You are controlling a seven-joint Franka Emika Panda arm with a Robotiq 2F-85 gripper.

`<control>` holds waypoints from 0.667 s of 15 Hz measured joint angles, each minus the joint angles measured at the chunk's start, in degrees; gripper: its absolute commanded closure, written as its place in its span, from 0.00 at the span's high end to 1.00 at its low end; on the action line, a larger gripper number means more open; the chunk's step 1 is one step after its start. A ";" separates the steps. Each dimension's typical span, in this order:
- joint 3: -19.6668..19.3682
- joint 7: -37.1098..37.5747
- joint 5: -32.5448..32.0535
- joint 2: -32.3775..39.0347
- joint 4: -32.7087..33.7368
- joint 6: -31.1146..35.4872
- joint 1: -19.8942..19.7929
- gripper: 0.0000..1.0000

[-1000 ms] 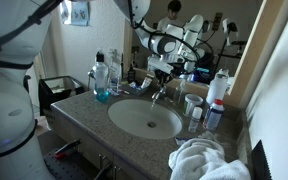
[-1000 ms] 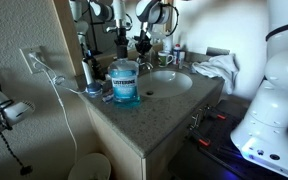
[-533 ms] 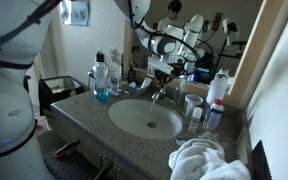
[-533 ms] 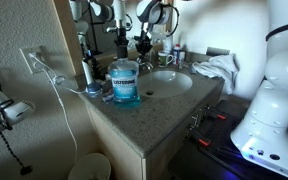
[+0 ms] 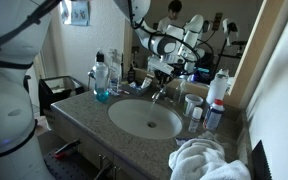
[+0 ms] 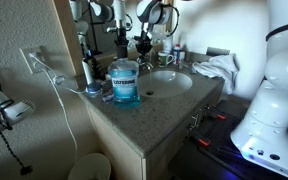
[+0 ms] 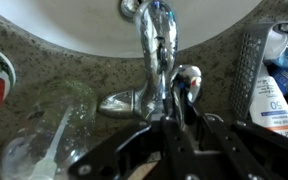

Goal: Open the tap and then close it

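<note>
The tap is a small chrome faucet behind the basin, seen in both exterior views (image 5: 161,92) (image 6: 144,63). In the wrist view its curved spout (image 7: 155,45) points toward the white basin (image 7: 74,25), with a low handle on each side. My gripper (image 5: 164,72) (image 6: 142,36) hangs just above the tap. In the wrist view my gripper (image 7: 184,105) has its two dark fingers closed narrowly around the right handle (image 7: 189,78). The left handle (image 7: 117,102) is free.
A bottle of blue mouthwash (image 6: 125,82) (image 5: 102,80) stands on the granite counter. A white towel (image 5: 206,160) (image 6: 216,66) lies at the counter's end. Small bottles (image 5: 216,92) stand by the mirror. A clear bottle (image 7: 44,135) stands close to the tap.
</note>
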 measured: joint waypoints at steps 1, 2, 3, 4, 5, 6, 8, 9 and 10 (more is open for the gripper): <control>0.00 -0.02 0.00 0.00 0.00 -0.02 -0.01 0.05; 0.00 -0.03 -0.02 0.00 -0.01 -0.02 -0.01 0.05; 0.00 -0.04 -0.05 0.00 -0.02 -0.02 -0.01 0.05; 0.00 -0.04 -0.14 -0.01 -0.03 -0.02 -0.01 0.05; 0.00 -0.04 -0.34 -0.01 -0.04 -0.02 -0.01 0.05; 0.00 -0.04 -0.63 -0.02 -0.05 -0.02 0.01 0.05; 0.00 -0.04 -1.31 -0.03 -0.08 0.02 0.10 0.05; 0.00 -0.04 -1.77 -0.05 -0.09 0.06 0.18 0.05; 0.00 -0.04 -2.30 -0.07 -0.13 0.13 0.26 0.05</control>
